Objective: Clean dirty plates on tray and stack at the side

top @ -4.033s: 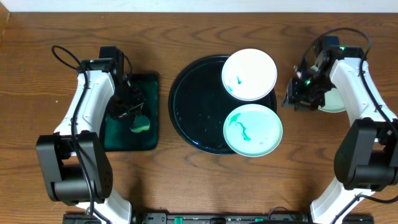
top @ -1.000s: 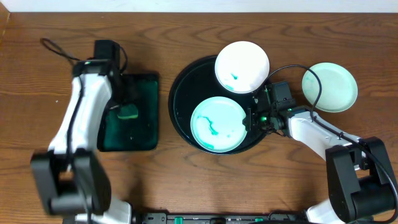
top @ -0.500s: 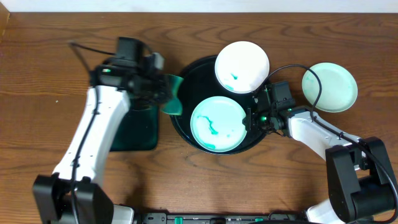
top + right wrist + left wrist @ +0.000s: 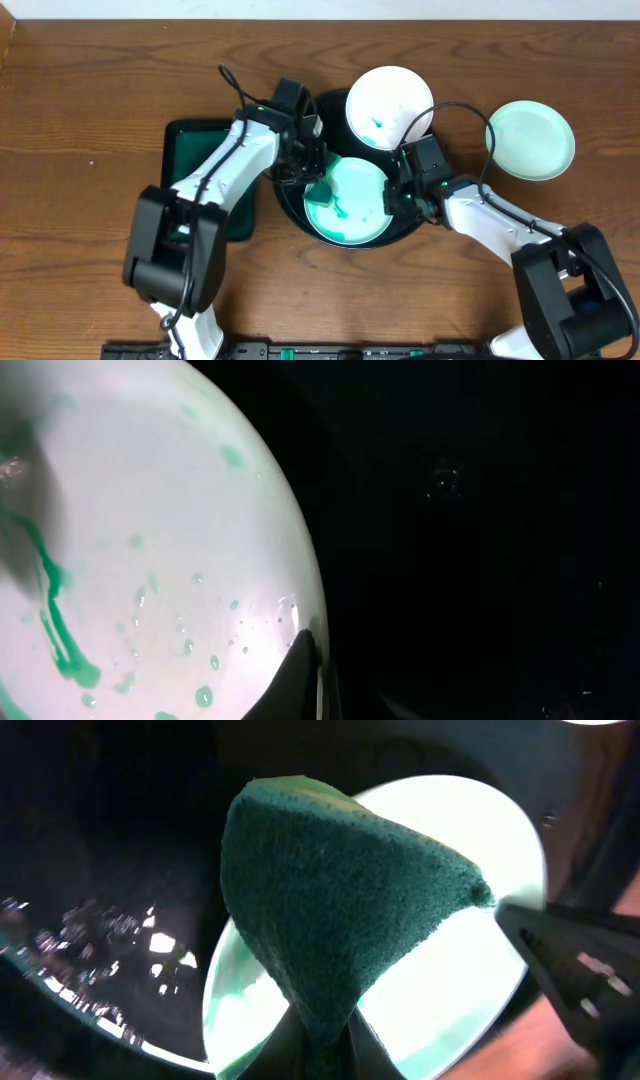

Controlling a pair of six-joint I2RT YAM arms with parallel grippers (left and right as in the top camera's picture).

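Smeared mint-turquoise round plate (image 4: 358, 205) is lying in the large round black tray (image 4: 335, 103), right hand (image 4: 395, 197) clenching its rim, left hand (image 4: 312, 172) gripping a green sponge (image 4: 318, 192) over it; smeared white round plate (image 4: 390, 105) is waiting, clean mint round plate (image 4: 530, 140) already resting aside on the wooden surface (image 4: 80, 120).

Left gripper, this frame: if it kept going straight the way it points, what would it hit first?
The green sponge clamped in the left gripper leads the way, and it would press onto the smeared mint plate in the black tray. Depth is unclear; the sponge may already be touching the plate.
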